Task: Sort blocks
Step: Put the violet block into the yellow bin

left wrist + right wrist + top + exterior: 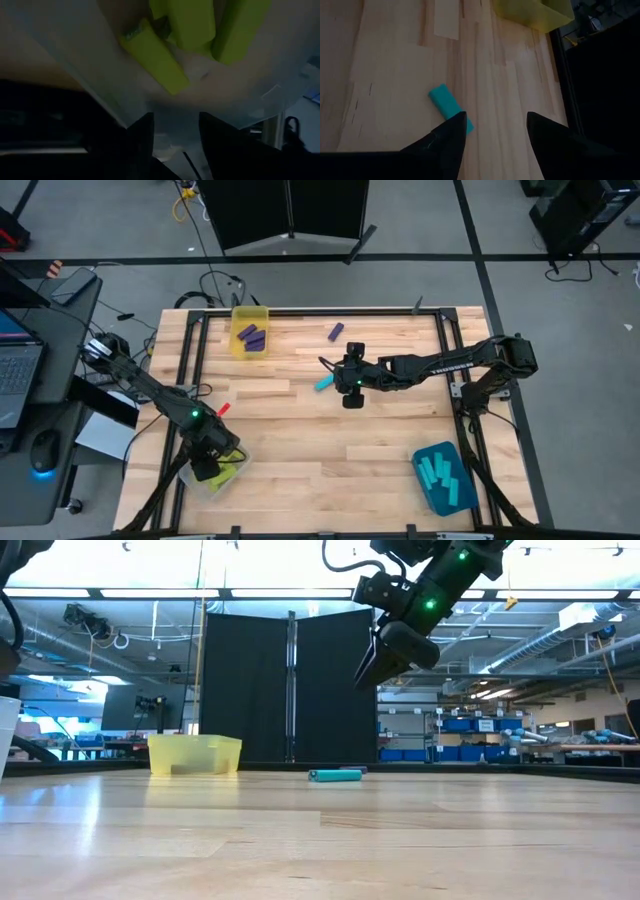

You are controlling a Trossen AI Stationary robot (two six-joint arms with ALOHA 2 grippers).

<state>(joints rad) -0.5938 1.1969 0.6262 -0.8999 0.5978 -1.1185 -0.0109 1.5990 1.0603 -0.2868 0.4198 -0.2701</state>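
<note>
One cyan block (324, 383) lies on the table (300, 440), just beside and below the raised right gripper (350, 385), whose fingers stand apart and empty. Left gripper (175, 135) hangs over the clear bin (190, 480) of yellow-green blocks (155, 57), fingers apart.

Robotics laboratory: a wooden workbench (300, 430) on grey floor, a laptop desk (30, 360) beside it, black partition panels (290, 690), and shelving with blue storage bins (470, 725) under strip lights.
</note>
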